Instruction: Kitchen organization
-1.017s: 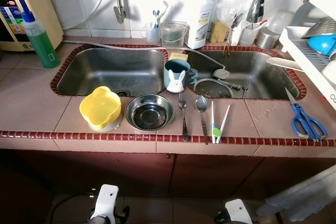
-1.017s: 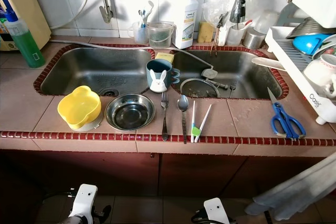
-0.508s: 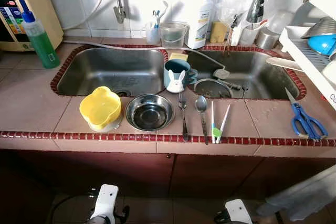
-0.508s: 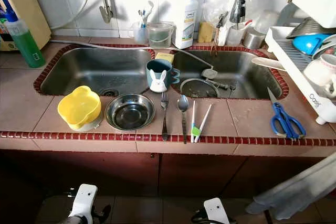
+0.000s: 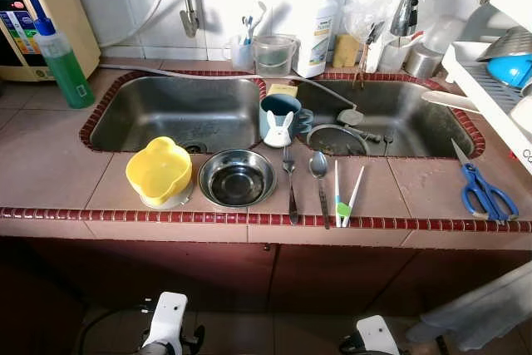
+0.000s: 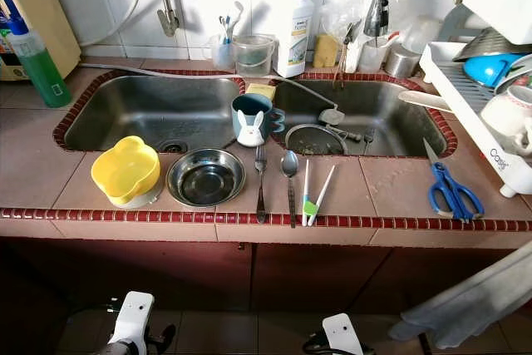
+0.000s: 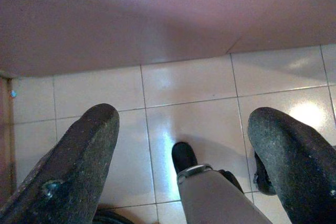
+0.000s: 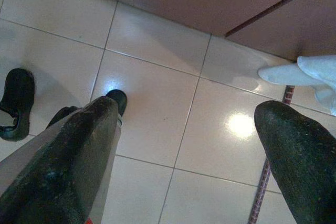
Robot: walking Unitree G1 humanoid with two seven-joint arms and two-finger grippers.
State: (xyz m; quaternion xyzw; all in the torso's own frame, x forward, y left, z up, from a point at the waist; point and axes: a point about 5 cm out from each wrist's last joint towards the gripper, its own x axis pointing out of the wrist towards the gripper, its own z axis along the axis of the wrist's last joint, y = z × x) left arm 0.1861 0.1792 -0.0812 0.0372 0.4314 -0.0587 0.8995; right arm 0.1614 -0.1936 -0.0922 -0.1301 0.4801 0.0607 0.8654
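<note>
On the tiled counter in front of the double sink stand a yellow bowl (image 5: 159,172) and a steel bowl (image 5: 237,178). To their right lie a fork (image 5: 289,179), a spoon (image 5: 320,180) and green-and-white chopsticks (image 5: 346,195). A blue rabbit mug (image 5: 280,119) sits on the divider between the basins. Blue scissors (image 5: 484,186) lie at the right. Both arms hang low below the counter. My left gripper (image 7: 184,145) is open over the floor tiles. My right gripper (image 8: 184,129) is open too, also pointing at the floor.
A green soap bottle (image 5: 63,61) and a water appliance (image 5: 25,6) stand at the back left. A white bottle (image 5: 317,31), cups and a tap line the back wall. A dish rack (image 5: 499,81) holds dishes at the right. Dark cabinet doors (image 5: 249,272) lie below.
</note>
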